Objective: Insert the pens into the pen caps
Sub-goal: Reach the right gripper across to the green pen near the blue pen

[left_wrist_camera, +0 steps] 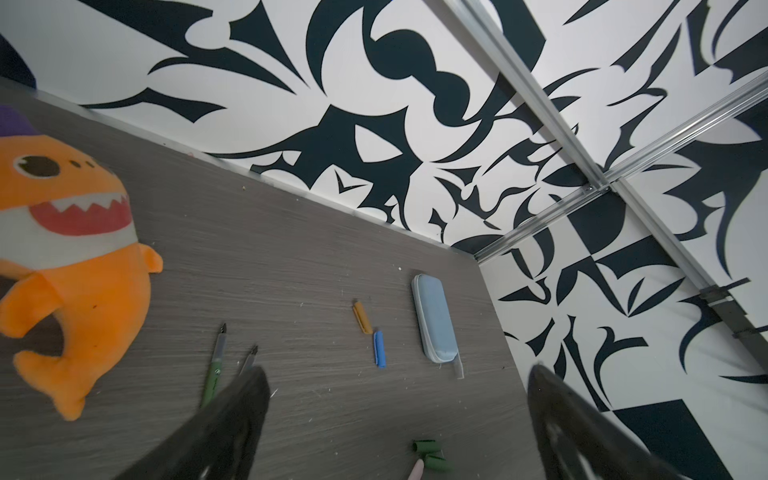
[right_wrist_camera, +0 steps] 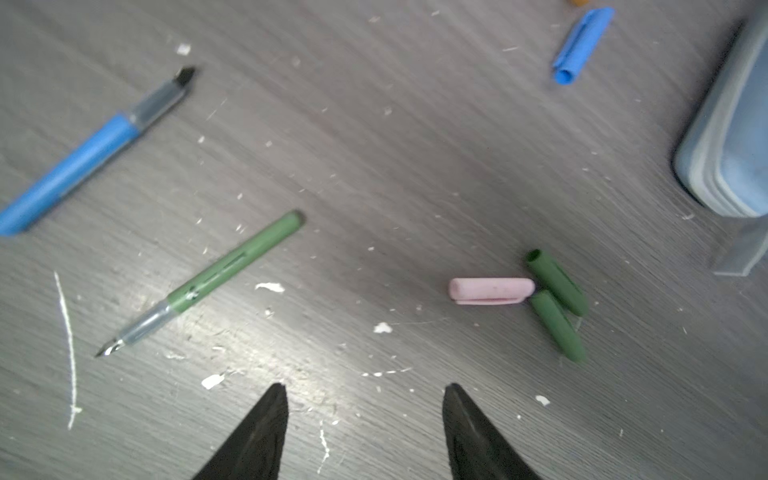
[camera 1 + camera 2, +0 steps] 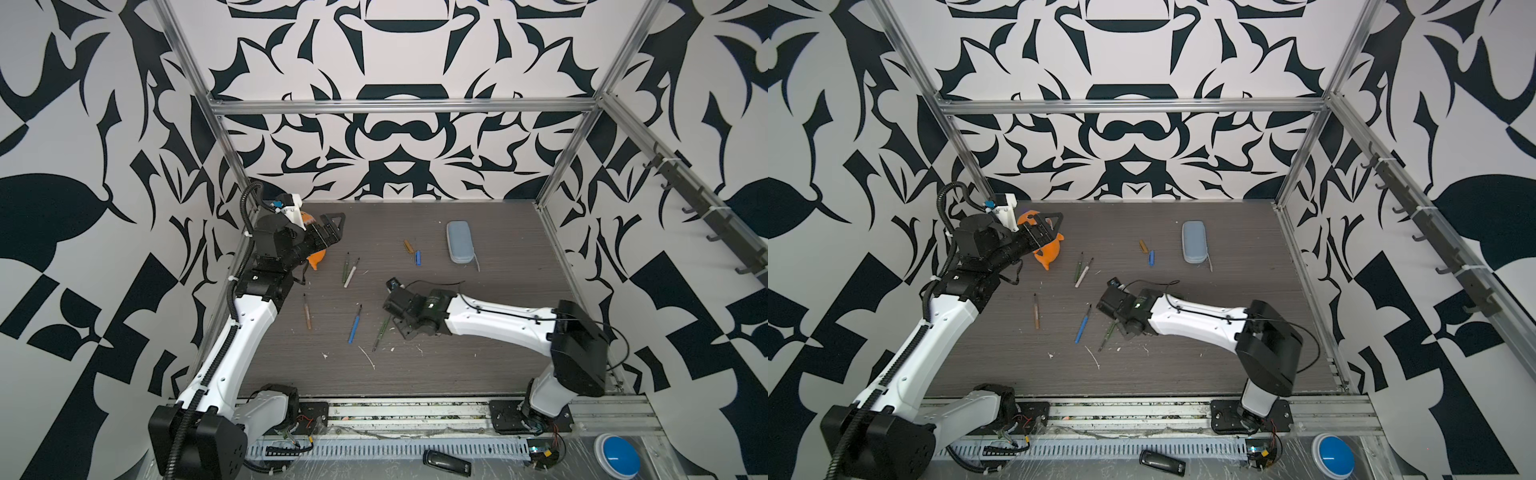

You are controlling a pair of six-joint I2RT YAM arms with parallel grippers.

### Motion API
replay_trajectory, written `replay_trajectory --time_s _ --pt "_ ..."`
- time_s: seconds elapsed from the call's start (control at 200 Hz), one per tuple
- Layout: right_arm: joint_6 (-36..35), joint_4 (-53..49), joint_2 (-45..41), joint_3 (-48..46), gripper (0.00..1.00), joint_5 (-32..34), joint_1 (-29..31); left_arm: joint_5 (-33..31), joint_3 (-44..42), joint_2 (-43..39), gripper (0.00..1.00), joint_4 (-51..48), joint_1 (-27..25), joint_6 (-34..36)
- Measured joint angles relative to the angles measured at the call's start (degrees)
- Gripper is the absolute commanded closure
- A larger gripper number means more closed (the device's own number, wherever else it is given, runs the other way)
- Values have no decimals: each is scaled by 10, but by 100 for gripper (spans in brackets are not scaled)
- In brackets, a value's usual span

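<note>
Black-and-white patterned walls [image 3: 399, 166]; aluminium frame rails [image 3: 399, 105] along edges; grey wood-grain tabletop [image 3: 457, 374], white flecks [image 3: 325, 355].

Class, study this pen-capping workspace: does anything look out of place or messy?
Yes. An orange plush shark lies at the far left of the table, unrelated to the pens or pen caps. White flecks and a long white sliver litter the surface.

Left arm [image 3: 249, 320] stretched along the left side, wrist lifted and angled toward the middle. Left gripper [image 1: 398, 372] spread to full width, nothing between its fingers. Right arm [image 3: 498, 318] reaching leftward to centre, wrist bent steeply down. Right gripper [image 2: 365, 388] low, jaws partly apart, empty.
</note>
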Motion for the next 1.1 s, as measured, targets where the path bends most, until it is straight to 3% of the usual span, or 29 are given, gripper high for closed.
replay_trajectory --time_s 0.14,0.385,1.1 --pt "-70 -11 58 11 27 23 45 -9 -12 -31 1 -5 0 14" --pt "-147 -12 90 39 24 17 45 -15 -16 -61 1 -1 0 28" --pt "-195 101 151 75 23 -24 45 -40 -18 -55 1 -2 0 30"
